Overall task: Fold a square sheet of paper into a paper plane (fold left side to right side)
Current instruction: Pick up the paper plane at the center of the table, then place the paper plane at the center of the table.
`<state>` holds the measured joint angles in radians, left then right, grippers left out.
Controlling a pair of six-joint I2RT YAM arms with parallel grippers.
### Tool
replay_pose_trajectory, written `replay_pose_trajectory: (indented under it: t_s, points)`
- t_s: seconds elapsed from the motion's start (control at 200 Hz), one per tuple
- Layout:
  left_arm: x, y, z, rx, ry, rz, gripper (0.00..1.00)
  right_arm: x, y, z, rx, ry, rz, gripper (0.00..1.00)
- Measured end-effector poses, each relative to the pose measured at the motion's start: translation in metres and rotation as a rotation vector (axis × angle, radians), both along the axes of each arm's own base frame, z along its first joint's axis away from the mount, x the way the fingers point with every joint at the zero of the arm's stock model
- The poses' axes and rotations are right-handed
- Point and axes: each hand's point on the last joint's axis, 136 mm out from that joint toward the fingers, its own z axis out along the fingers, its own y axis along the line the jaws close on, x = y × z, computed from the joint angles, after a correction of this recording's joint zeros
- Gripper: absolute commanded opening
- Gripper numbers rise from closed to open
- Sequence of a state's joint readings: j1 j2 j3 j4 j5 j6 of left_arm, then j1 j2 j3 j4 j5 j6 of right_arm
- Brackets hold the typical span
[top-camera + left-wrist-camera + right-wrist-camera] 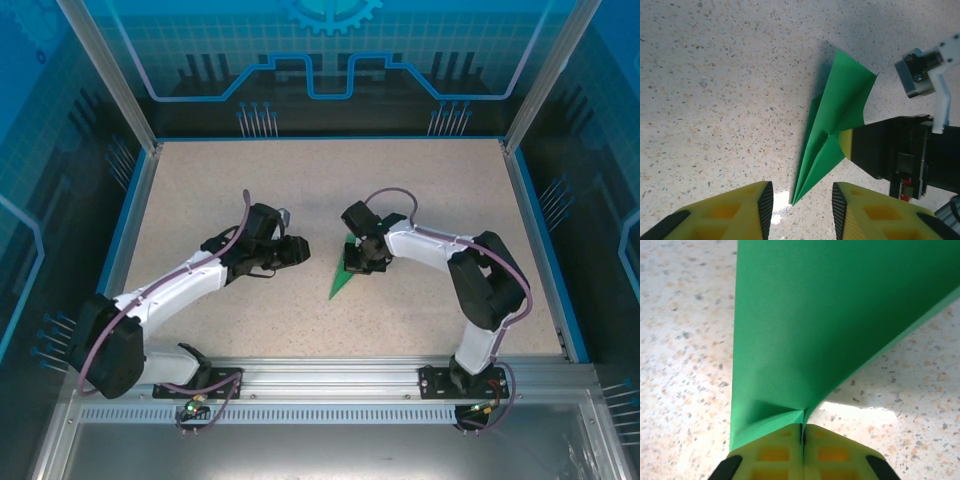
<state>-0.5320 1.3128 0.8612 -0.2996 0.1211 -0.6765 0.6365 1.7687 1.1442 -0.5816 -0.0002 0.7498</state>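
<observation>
Two grippers, one green dart — right pinches, left stands apart

The paper plane (342, 278) lies near the middle of the table (250, 180), its slim point toward the near edge. The right gripper (367, 260) has its yellow fingers (772, 455) pressed together on the plane's wide end. The green paper is caught between them and slopes up off the speckled surface. The left gripper (298, 250) hovers just beside the plane on its left, jaws spread and holding nothing — in the left wrist view the plane's tip lies on the table below that gap.
</observation>
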Motion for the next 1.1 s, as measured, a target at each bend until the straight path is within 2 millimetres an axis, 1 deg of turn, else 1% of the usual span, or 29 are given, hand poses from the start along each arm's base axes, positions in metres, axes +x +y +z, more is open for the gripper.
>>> replay_pose_trajectory:
  t_s: [0.09, 0.19, 0.26, 0.305, 0.34, 0.39, 0.44, 0.5, 0.57, 0.62, 0.655, 0.69, 0.73, 0.81, 0.86, 0.885, 0.915, 0.995, 1.1]
  points:
    - [0.000, 0.005, 0.003, 0.016, -0.012, 0.015, 0.45, 0.001, 0.011, 0.021, 0.039, -0.049, 0.053, 0.00]
    - [0.000, 0.012, 0.010, 0.030, -0.036, 0.036, 0.50, -0.001, 0.027, 0.054, 0.118, -0.122, 0.124, 0.00]
    - [0.000, 0.017, 0.016, 0.038, -0.057, 0.054, 0.54, -0.004, 0.035, 0.075, 0.179, -0.169, 0.163, 0.00]
    - [0.001, 0.021, 0.020, 0.041, -0.071, 0.066, 0.56, -0.006, 0.038, 0.083, 0.215, -0.191, 0.181, 0.00]
    - [0.001, 0.024, 0.023, 0.045, -0.082, 0.076, 0.57, -0.008, 0.039, 0.085, 0.241, -0.196, 0.194, 0.00]
    - [0.002, 0.027, 0.026, 0.048, -0.094, 0.087, 0.58, -0.012, 0.041, 0.079, 0.273, -0.179, 0.211, 0.00]
    - [0.002, 0.028, 0.029, 0.050, -0.103, 0.094, 0.59, -0.016, 0.041, 0.065, 0.291, -0.147, 0.221, 0.00]
    - [0.002, 0.030, 0.029, 0.053, -0.105, 0.099, 0.59, -0.022, 0.036, 0.036, 0.284, -0.084, 0.226, 0.00]
    - [0.002, 0.030, 0.029, 0.056, -0.104, 0.101, 0.60, -0.029, 0.025, 0.002, 0.249, -0.004, 0.219, 0.00]
    - [0.002, 0.030, 0.029, 0.055, -0.103, 0.101, 0.60, -0.034, 0.015, -0.016, 0.224, 0.039, 0.210, 0.00]
    - [0.002, 0.030, 0.029, 0.056, -0.104, 0.101, 0.60, -0.035, 0.009, -0.023, 0.215, 0.054, 0.205, 0.00]
    - [0.002, 0.030, 0.029, 0.056, -0.102, 0.101, 0.60, -0.035, 0.004, -0.026, 0.210, 0.060, 0.201, 0.00]
    - [0.002, 0.030, 0.029, 0.056, -0.102, 0.101, 0.61, -0.033, -0.001, -0.026, 0.208, 0.056, 0.198, 0.05]
    - [0.002, 0.030, 0.028, 0.056, -0.101, 0.101, 0.61, -0.028, -0.006, -0.025, 0.204, 0.039, 0.195, 0.11]
    - [0.002, 0.030, 0.028, 0.055, -0.100, 0.102, 0.61, -0.025, -0.009, -0.023, 0.198, 0.027, 0.196, 0.18]
    - [0.002, 0.030, 0.028, 0.055, -0.100, 0.103, 0.62, -0.025, -0.011, -0.022, 0.197, 0.023, 0.194, 0.23]
    - [0.002, 0.030, 0.028, 0.055, -0.100, 0.103, 0.62, -0.024, -0.012, -0.021, 0.192, 0.016, 0.195, 0.26]
    - [0.002, 0.030, 0.028, 0.055, -0.100, 0.103, 0.62, -0.023, -0.016, -0.018, 0.176, 0.005, 0.201, 0.31]
    - [0.002, 0.030, 0.028, 0.055, -0.100, 0.103, 0.64, -0.025, -0.026, -0.012, 0.128, 0.001, 0.191, 0.34]
